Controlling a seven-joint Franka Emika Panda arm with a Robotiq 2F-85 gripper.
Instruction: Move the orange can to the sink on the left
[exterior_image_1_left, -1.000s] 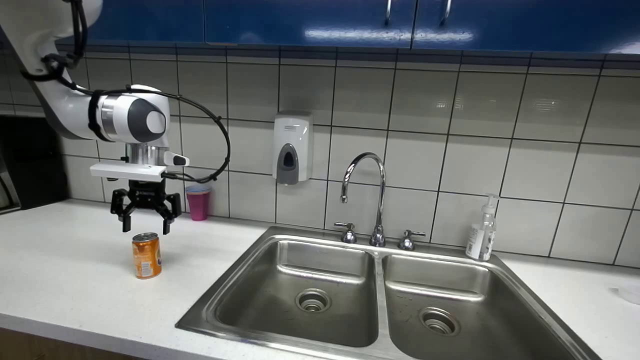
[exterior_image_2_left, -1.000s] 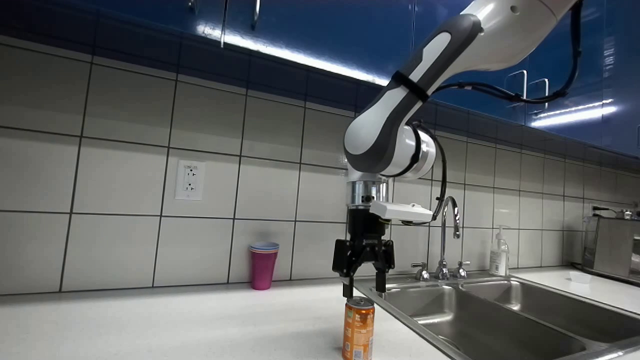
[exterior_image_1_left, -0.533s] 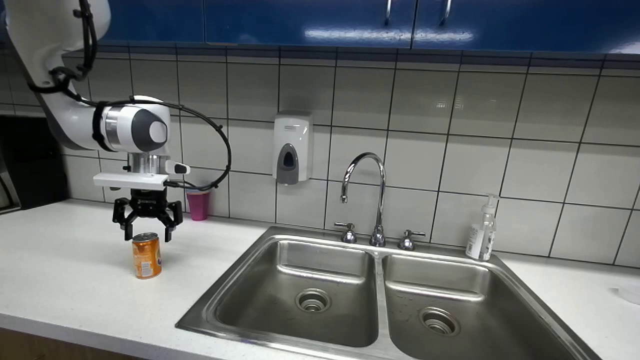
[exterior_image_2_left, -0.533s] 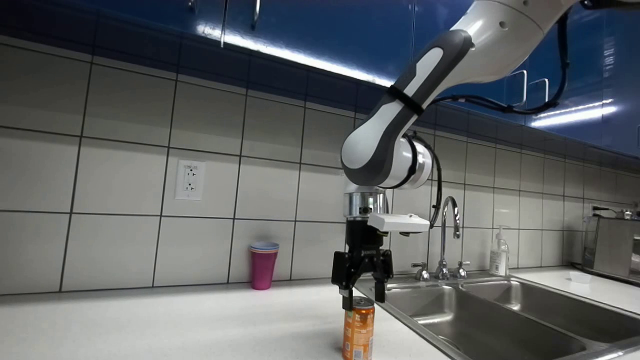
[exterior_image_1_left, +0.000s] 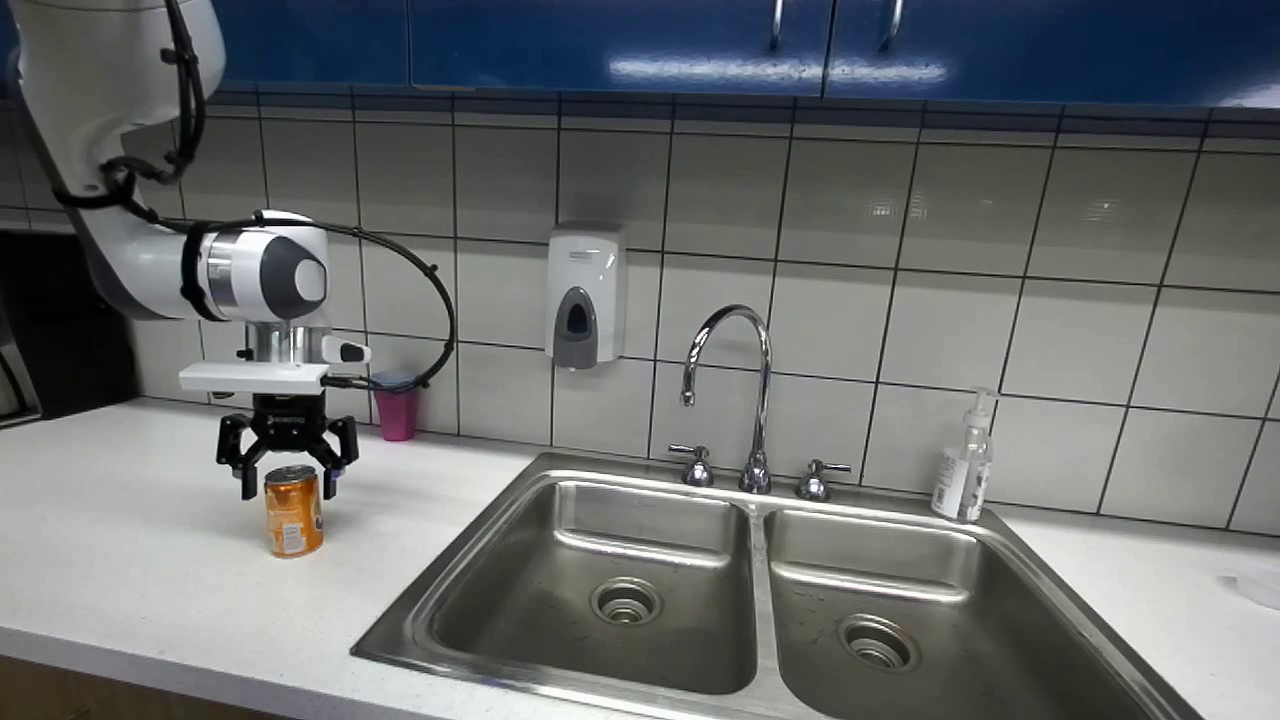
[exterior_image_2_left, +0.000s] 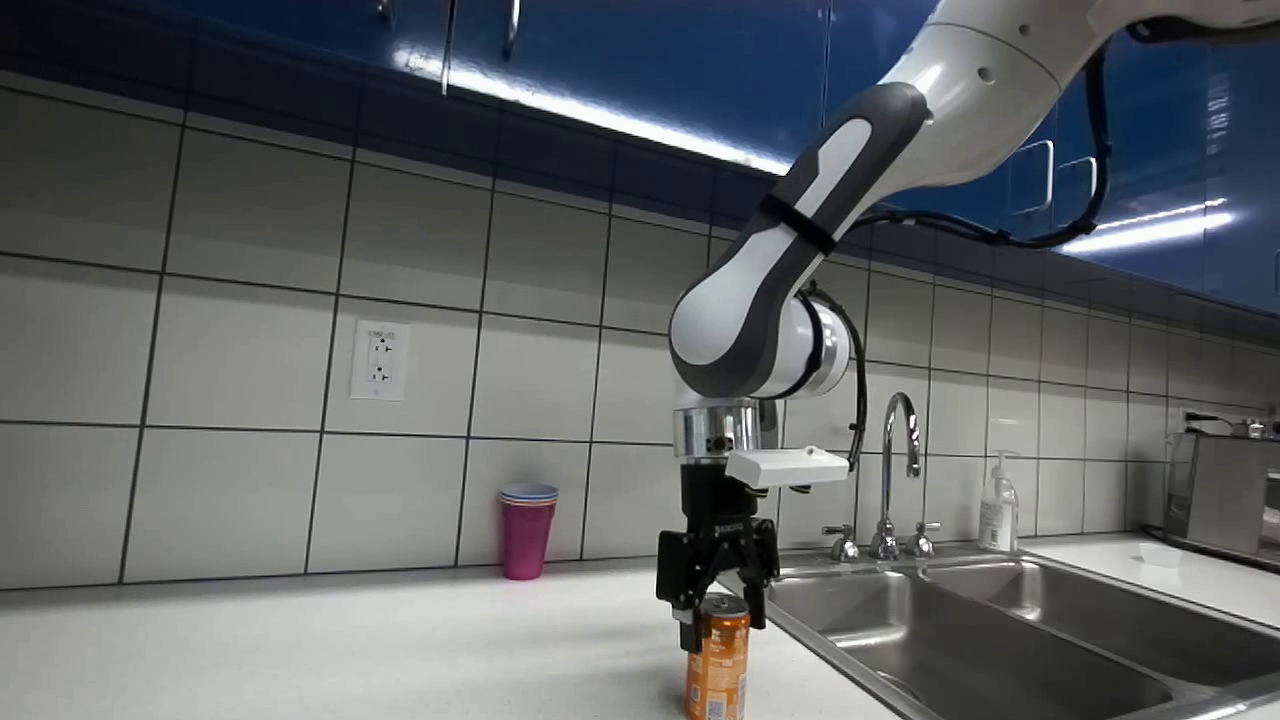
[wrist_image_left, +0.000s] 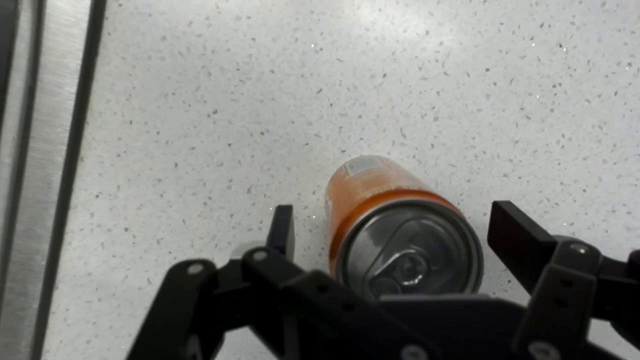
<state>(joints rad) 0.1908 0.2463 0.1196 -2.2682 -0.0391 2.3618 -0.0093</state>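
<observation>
The orange can (exterior_image_1_left: 294, 515) stands upright on the white counter, beside the double steel sink. It also shows in an exterior view (exterior_image_2_left: 717, 668) and, from above, in the wrist view (wrist_image_left: 370, 192). My gripper (exterior_image_1_left: 288, 490) is over the can and open, pointing down. In the wrist view my gripper (wrist_image_left: 392, 215) has a finger on each side of the can's top, with a gap on both sides. The fingertips reach just below the can's rim in both exterior views. The sink's left basin (exterior_image_1_left: 530, 620) lies to the can's right in an exterior view.
A chrome faucet (exterior_image_1_left: 762, 400) stands behind the sink. A soap bottle (exterior_image_1_left: 965, 460) is at the sink's back corner. A stack of cups (exterior_image_1_left: 398, 412) stands by the tiled wall behind my gripper. A soap dispenser (exterior_image_1_left: 586, 295) hangs on the wall.
My gripper has moved down from above the can until its fingers flank the can's top. It stayed open. The can has not moved.
</observation>
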